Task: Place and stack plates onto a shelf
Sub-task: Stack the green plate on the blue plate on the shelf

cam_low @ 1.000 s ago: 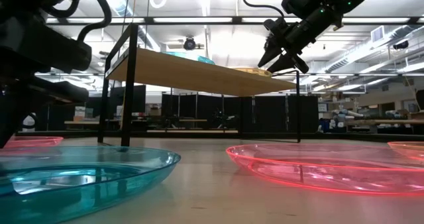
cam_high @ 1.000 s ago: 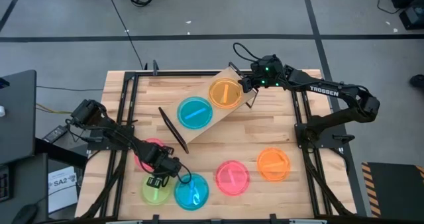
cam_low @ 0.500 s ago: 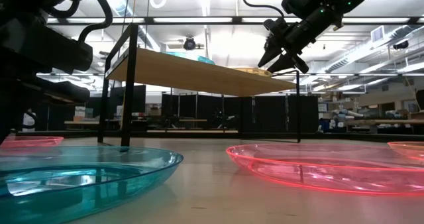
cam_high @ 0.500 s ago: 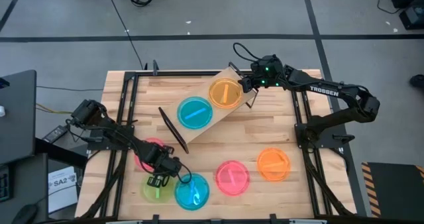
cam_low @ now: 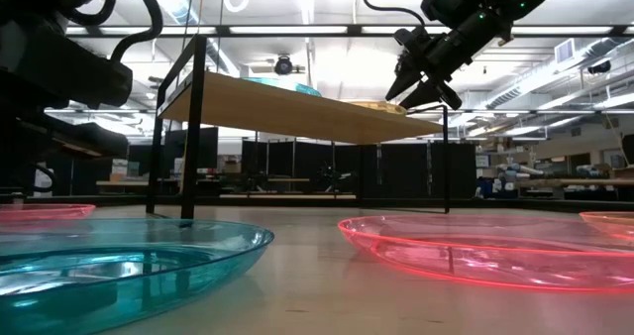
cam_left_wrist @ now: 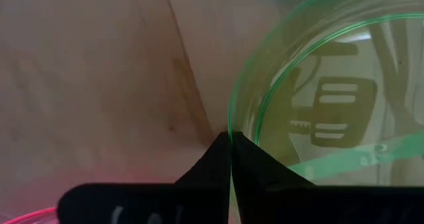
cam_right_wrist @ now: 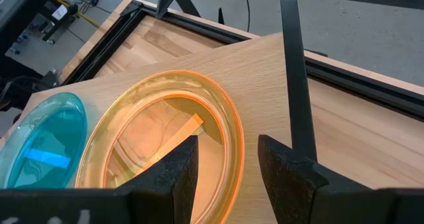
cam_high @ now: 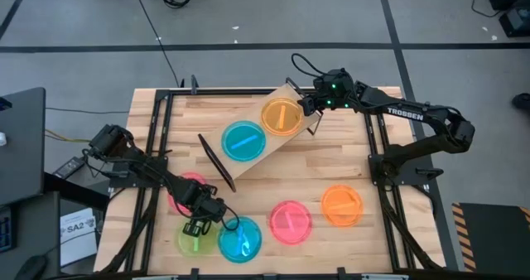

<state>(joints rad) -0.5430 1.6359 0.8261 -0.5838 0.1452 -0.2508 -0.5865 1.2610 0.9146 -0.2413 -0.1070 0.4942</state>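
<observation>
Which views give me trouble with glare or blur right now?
Low view: bright ceiling lights backlight the shelf and right gripper into silhouettes; the near blue plate is soft. Left wrist view: very close, left gripper shut on the green plate rim, wood blurred. Right wrist view: clear; orange plate edges glow.

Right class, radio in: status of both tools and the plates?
Left tool shut on green plate rim. Right tool open over orange plate on shelf. Nothing blocking.
</observation>
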